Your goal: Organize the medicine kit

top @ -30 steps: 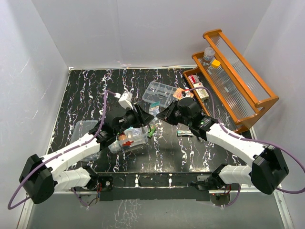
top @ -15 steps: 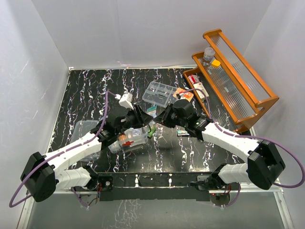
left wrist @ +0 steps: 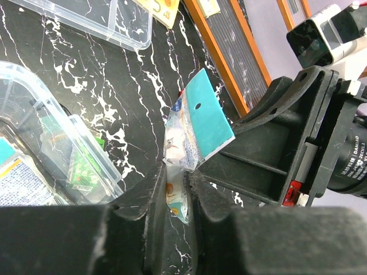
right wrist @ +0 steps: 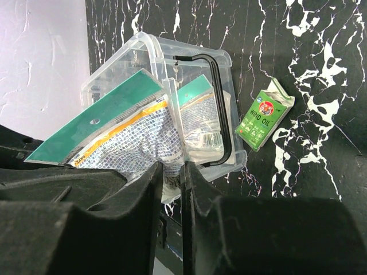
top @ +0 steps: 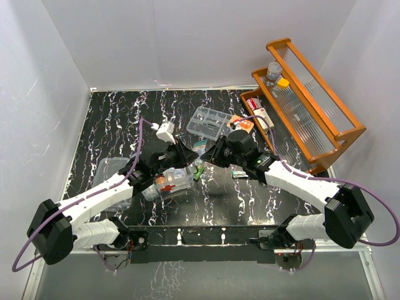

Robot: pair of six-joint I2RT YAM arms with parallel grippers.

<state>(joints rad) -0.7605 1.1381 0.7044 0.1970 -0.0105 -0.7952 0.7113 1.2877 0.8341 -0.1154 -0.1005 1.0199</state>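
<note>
The left claw (left wrist: 176, 192) and right claw (right wrist: 171, 180) both clench one teal-topped sachet (left wrist: 200, 120). It looks light, limp and probably slippery. Its stiffer header should grip best.

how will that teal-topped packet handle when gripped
Probably floppy: the packet is crinkled thin film under a stiffer-looking teal header. Likely light, being thin and flat. Its glossy film may slip in a pinch.
</note>
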